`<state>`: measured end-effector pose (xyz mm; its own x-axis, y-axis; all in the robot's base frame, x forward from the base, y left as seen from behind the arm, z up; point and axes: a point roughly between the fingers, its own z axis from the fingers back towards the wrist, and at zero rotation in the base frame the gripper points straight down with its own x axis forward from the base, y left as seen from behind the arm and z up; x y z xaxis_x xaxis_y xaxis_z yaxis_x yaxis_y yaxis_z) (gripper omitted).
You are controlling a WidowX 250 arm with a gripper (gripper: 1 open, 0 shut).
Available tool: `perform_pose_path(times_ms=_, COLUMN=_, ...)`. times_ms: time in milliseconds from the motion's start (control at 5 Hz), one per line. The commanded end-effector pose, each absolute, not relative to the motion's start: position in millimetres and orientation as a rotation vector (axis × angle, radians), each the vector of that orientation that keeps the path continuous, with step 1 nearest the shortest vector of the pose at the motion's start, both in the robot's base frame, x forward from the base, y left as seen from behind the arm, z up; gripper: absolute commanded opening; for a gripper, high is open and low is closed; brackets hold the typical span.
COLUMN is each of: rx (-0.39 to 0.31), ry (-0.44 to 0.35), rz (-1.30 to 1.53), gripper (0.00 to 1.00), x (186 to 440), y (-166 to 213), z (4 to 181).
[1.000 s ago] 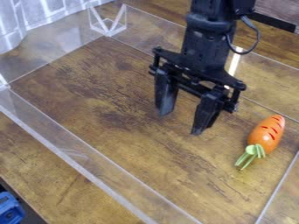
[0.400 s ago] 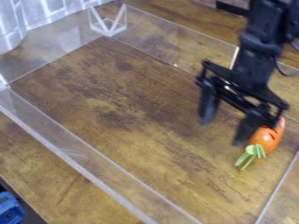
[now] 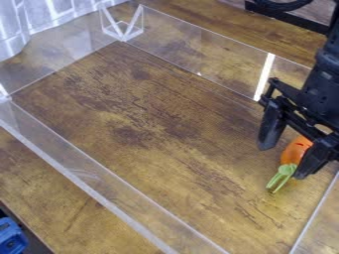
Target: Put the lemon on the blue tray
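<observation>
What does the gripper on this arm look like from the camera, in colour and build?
The gripper is all black: a wide horizontal crossbar with two long, straight, blocky fingers hanging from it. The body above is dark and boxy, blurred where it leaves the frame at the right. No markings or cables are clear enough to make out.

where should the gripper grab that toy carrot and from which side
Grip the orange body of the toy carrot, not the thin green leaves. It lies flat on the wooden table, long axis running toward the near edge, so coming from above with fingers across its width seems best. The gripper partly hides it, jaws open.
</observation>
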<state>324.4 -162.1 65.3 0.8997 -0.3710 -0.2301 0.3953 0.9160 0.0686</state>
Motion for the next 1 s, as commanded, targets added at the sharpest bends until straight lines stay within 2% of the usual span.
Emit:
perform_pose_path(times_ms=0, rx=0.105, ry=0.161, rz=-0.457, gripper=1.00, x=340, y=-166, z=64.6)
perform_pose_path(times_ms=200, rx=0.115, ry=0.167, rz=-0.522, gripper=1.00, x=348, y=-169, z=48.5)
perform_pose_path(times_ms=400, rx=0.124, ry=0.175, rz=-0.500, gripper=1.00, x=359, y=-173, z=40.1)
perform_pose_path(times_ms=600, rx=0.142, ry=0.197, rz=-0.482, gripper=0.00, x=367, y=-173, z=40.9)
perform_pose_path(times_ms=800, rx=0.153, ry=0.213, rz=-0.488, gripper=0.00, x=365, y=-166, z=36.6)
